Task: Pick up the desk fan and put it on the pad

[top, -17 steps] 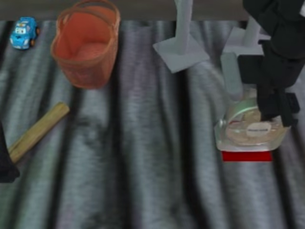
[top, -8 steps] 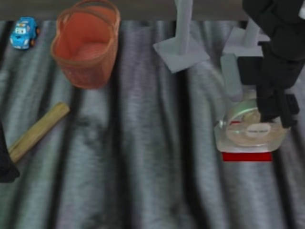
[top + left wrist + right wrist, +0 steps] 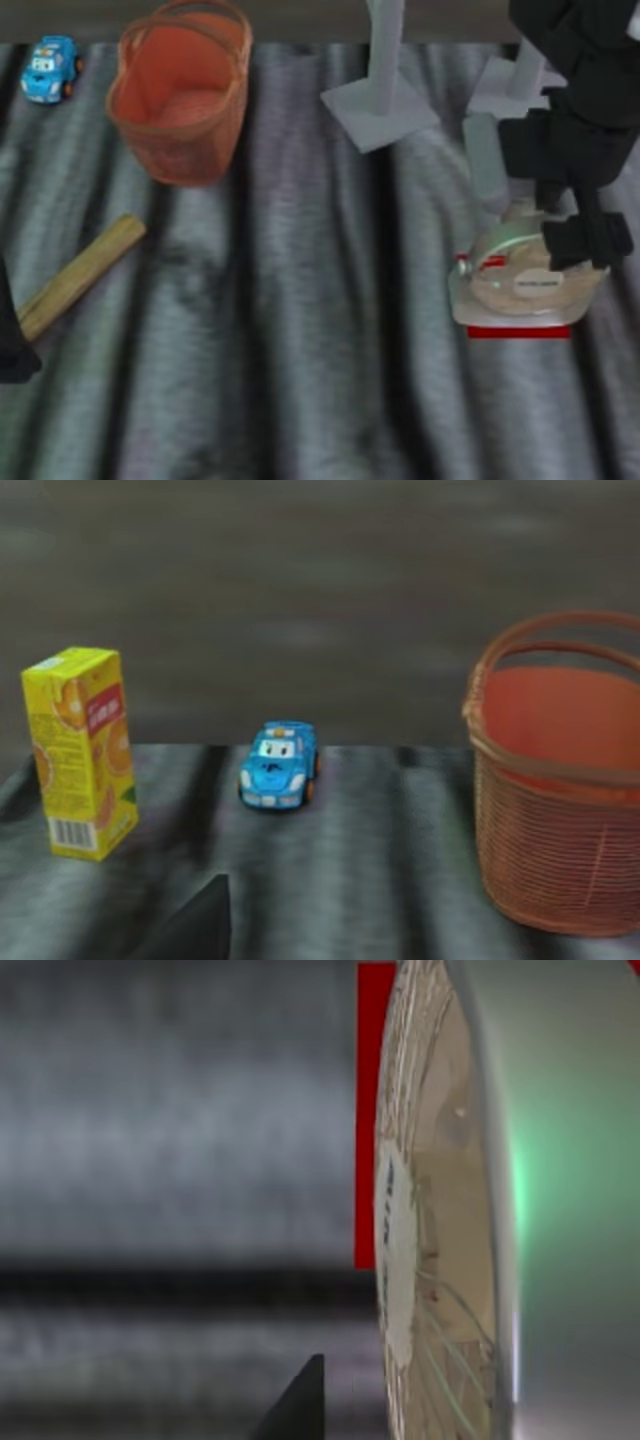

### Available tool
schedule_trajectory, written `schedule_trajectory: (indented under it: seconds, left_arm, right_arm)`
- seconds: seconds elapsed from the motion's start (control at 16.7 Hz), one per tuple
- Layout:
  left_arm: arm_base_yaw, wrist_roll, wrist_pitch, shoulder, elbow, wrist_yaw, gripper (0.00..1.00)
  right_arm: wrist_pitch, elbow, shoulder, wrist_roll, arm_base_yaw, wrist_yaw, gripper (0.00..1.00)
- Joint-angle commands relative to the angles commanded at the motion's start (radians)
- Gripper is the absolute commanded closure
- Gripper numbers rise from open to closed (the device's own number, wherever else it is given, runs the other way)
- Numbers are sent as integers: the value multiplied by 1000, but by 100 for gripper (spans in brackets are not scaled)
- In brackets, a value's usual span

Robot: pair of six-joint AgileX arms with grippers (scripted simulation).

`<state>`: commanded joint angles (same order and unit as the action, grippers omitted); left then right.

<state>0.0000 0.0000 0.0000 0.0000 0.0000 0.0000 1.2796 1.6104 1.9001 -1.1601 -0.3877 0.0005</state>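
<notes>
The silver desk fan (image 3: 520,285) stands at the table's right side, its round head facing up. It covers most of the red pad (image 3: 518,331), of which only a thin front strip and bits at the fan's left rear show. My right gripper (image 3: 578,240) hovers over the fan's right rear edge, open. In the right wrist view one dark fingertip (image 3: 305,1405) stands apart from the fan's disc (image 3: 440,1210), with the pad (image 3: 374,1110) showing beyond it. My left gripper (image 3: 12,350) is parked at the left edge, open and holding nothing.
An orange-red mesh basket (image 3: 180,90) and a blue toy car (image 3: 50,68) sit at the back left. A wooden stick (image 3: 80,275) lies at the left. Two grey flat-based posts (image 3: 380,100) (image 3: 520,80) stand behind the fan. The left wrist view shows a yellow juice carton (image 3: 82,752).
The fan has come down onto the pad, hiding more of the red. The right gripper's fingers have spread apart and let go of the fan. The left arm has not moved.
</notes>
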Motion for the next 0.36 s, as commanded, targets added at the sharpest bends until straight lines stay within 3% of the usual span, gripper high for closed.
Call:
schedule_trajectory:
  seconds: [0.36]
  left_arm:
    - [0,0,0,0,0,0,0]
  right_arm:
    - [0,0,0,0,0,0,0]
